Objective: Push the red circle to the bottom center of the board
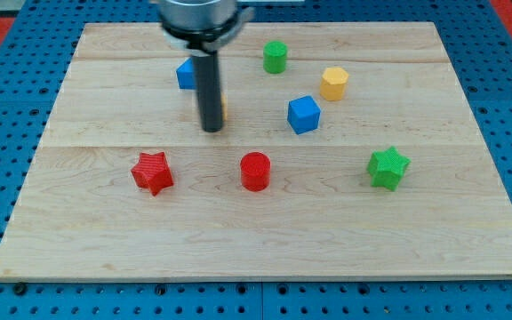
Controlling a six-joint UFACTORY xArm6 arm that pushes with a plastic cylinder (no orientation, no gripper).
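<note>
The red circle [255,171] lies near the middle of the wooden board [265,249], a little below its centre line. My tip [212,130] is above and to the left of the red circle, apart from it. Just right of the rod, a yellow block [223,108] peeks out, mostly hidden behind it. A blue block [186,75] sits partly hidden behind the rod at the view's top.
A red star [152,172] lies left of the red circle. A blue cube [303,114], a yellow hexagon-like block [333,83] and a green cylinder [276,56] lie at the upper right. A green star [388,167] lies at the right.
</note>
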